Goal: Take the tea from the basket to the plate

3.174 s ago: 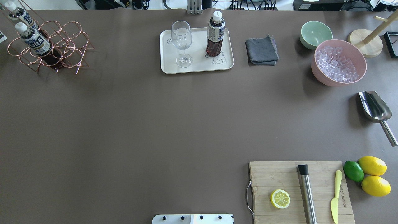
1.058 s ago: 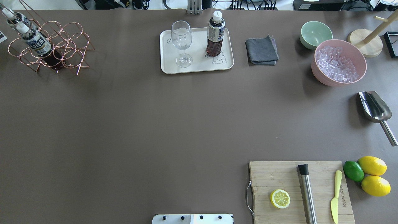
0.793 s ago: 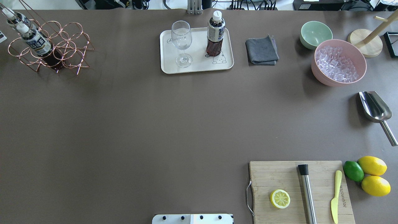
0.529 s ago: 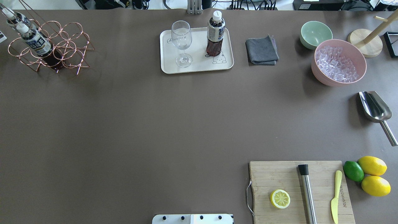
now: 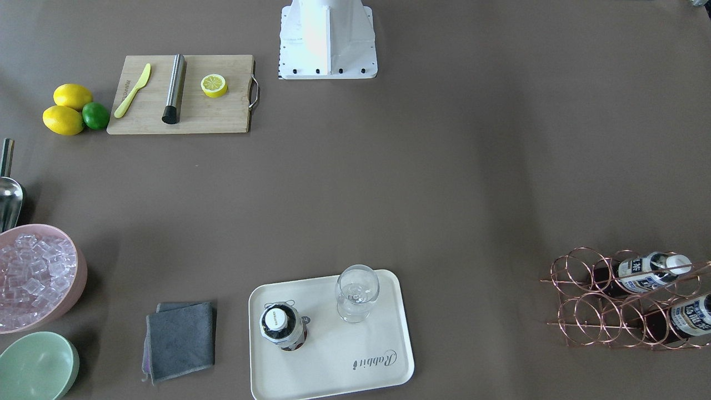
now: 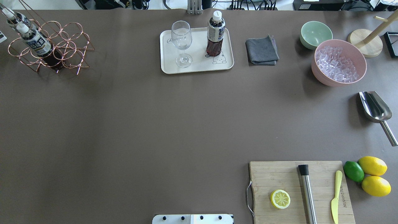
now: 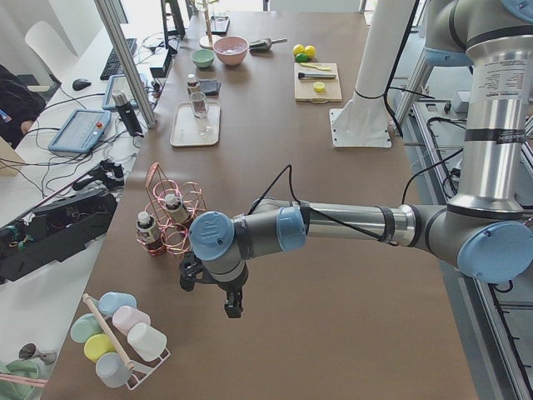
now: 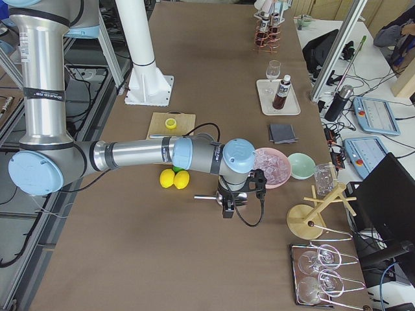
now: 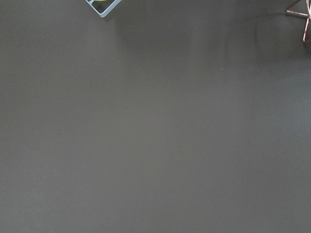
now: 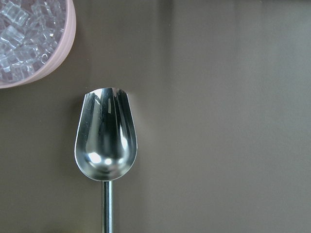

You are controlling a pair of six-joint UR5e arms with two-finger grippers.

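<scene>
Tea [image 6: 215, 37] upright on plate [image 6: 199, 53], beside glass [image 6: 182, 40]; two more bottles [image 6: 35, 42] leaning in basket [image 6: 67, 46]. Left gripper [image 7: 233, 307] hung over bare table [image 6: 155, 124] near basket, right gripper [image 8: 228, 207] over scoop [image 10: 106, 141]; jaw opening cannot be told for either. If another is wanted: neck to be gripped under cap [image 6: 22, 27], drawn out along tilt, set clear of glass.

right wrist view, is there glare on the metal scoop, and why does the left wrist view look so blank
Right wrist view: the scoop is sharp, with bright white glare spots and dark streaked reflections in its bowl. Left wrist view: almost only bare brown table, evenly lit and featureless, with a bit of basket wire at the top right corner.
</scene>
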